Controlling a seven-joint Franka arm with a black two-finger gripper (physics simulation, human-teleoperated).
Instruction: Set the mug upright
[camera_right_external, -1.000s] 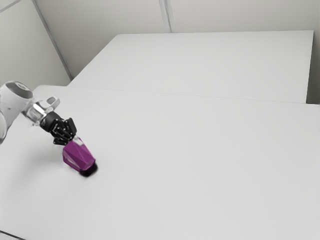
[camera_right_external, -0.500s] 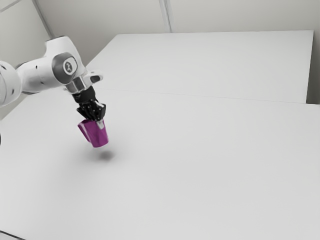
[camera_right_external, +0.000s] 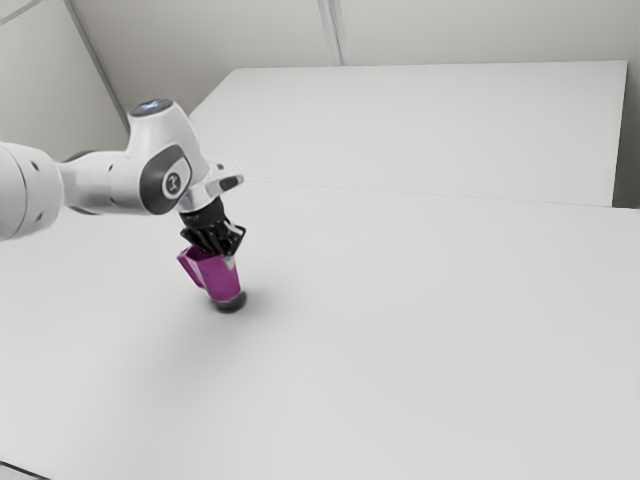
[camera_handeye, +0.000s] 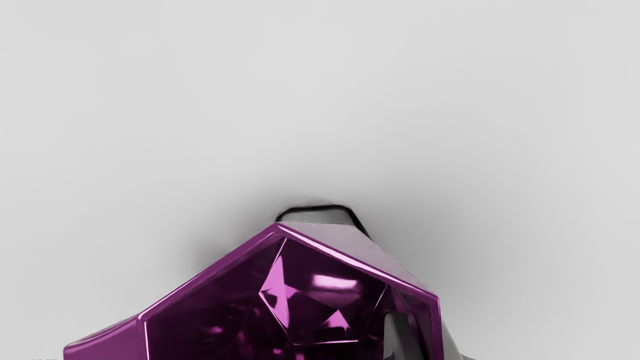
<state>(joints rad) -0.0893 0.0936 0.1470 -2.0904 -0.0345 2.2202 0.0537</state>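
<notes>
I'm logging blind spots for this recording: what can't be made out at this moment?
- Exterior view: whether the mug touches the table; a dark blur masks its foot.
- Exterior view: the mug's inner floor, hidden by its wall.
- Wrist view: part of the rim and of the handle, cut off by the bottom edge.

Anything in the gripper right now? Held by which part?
Purple mug, pinched by its wall at the rim, across from the handle. The gripper has one finger inside, one outside.
</notes>
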